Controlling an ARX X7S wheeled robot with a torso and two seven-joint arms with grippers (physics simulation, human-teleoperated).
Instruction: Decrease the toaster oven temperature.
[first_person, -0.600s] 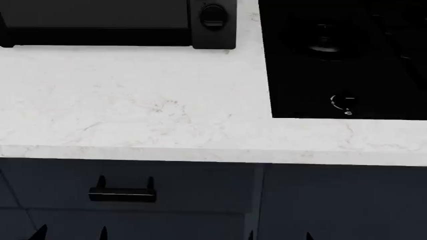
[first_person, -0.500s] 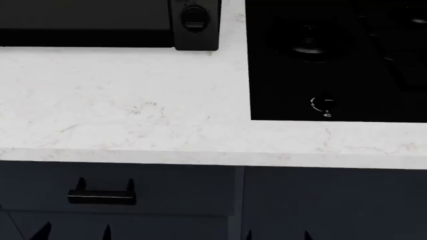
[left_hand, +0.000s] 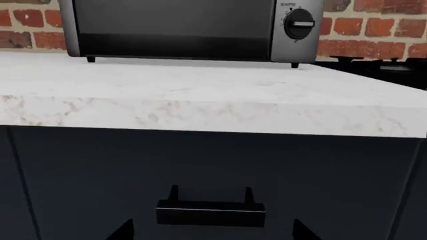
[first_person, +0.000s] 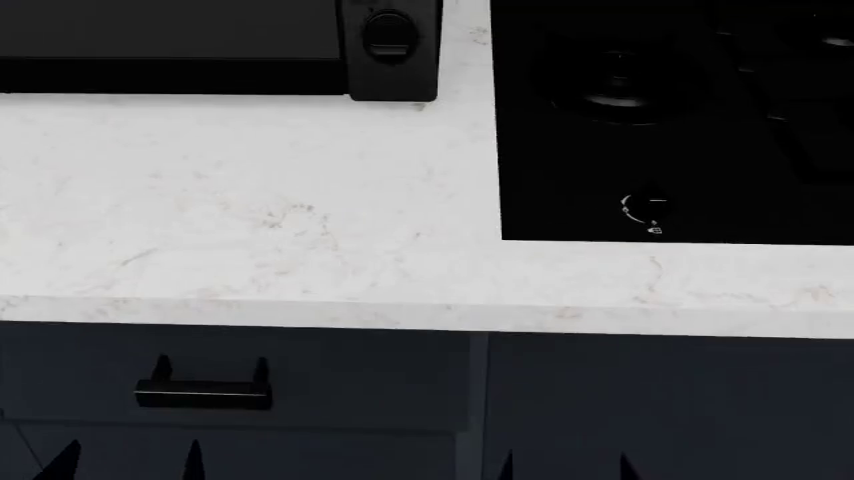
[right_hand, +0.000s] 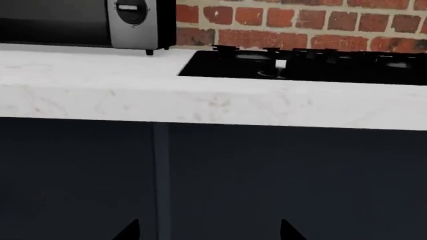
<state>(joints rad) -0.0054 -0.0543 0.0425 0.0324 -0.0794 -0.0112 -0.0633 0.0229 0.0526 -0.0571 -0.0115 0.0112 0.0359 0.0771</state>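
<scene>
The toaster oven (first_person: 220, 47) stands at the far edge of the white marble counter (first_person: 240, 200), its dark glass door facing forward and a round black knob (first_person: 390, 33) on its grey side panel. A flat black cooktop (first_person: 674, 120) is set into the counter just beside it, with a small white-marked dial (first_person: 646, 208) near its front edge. Below the counter's near edge, a dark drawer carries a black handle (first_person: 203, 392). Left end effector (first_person: 131, 462) and right end effector (first_person: 562, 468) hang low before the cabinet fronts, each released with fingertips spread, touching nothing.
</scene>
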